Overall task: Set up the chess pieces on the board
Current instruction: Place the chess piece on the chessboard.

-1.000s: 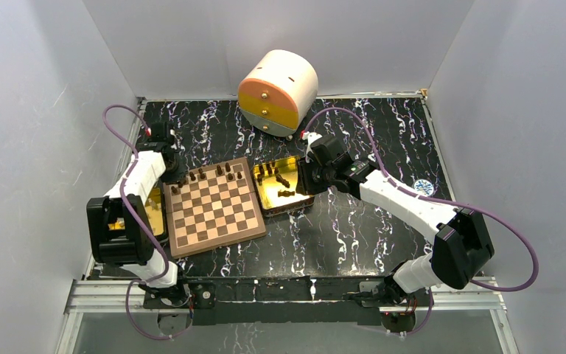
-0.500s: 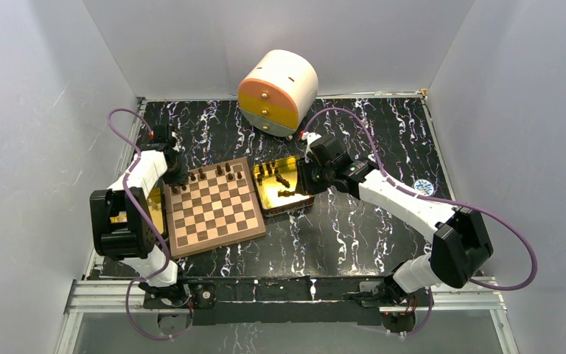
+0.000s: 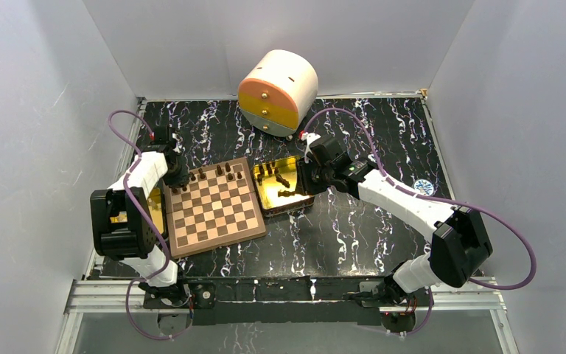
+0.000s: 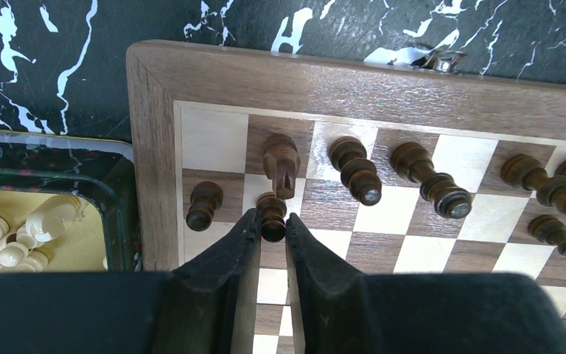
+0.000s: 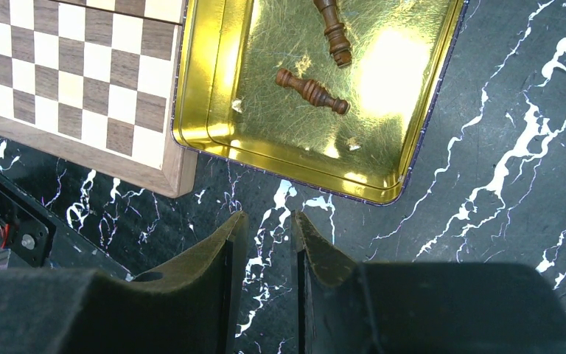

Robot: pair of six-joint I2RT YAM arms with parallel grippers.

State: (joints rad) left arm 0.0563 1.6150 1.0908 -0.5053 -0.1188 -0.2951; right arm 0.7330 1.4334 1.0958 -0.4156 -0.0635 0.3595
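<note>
Partway there. Letting go of a pawn in the left gripper jaws, down on the board by its far-left corner, beside chess pieces lined along the far rows. Hovering the right gripper, jaws slightly apart and empty, just near of the gold tin. Left to fetch: at least two dark pieces lying inside. Black marbled table, plain pale walls.

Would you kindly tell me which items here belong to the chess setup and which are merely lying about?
Job: board, dark chess pieces, gold tin holding more.
Lying about: cream-and-orange drawer box, blue-white disc.
</note>
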